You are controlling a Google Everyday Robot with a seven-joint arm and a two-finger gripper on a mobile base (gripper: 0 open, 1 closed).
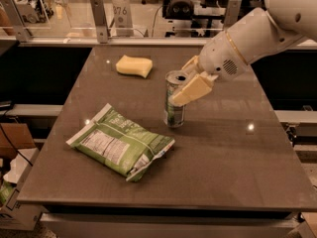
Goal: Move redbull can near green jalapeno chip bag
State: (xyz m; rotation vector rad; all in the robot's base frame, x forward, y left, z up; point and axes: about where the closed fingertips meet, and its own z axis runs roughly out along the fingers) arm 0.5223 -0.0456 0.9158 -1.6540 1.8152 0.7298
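The redbull can (173, 112) stands upright on the grey table (233, 162), a slim silvery can with darker bands and an open pull-tab top. My gripper (187, 86) comes in from the upper right and is shut on the can's upper half, one pale finger (192, 89) across its front. The green jalapeno chip bag (120, 143) lies flat to the can's lower left, label side up, its right corner a short gap from the can's base.
A pale yellow sponge-like block (134, 65) lies at the back of the table, left of centre. A glass barrier with metal posts (99, 19) runs along the far edge. A cardboard box (12, 148) sits on the floor at the left.
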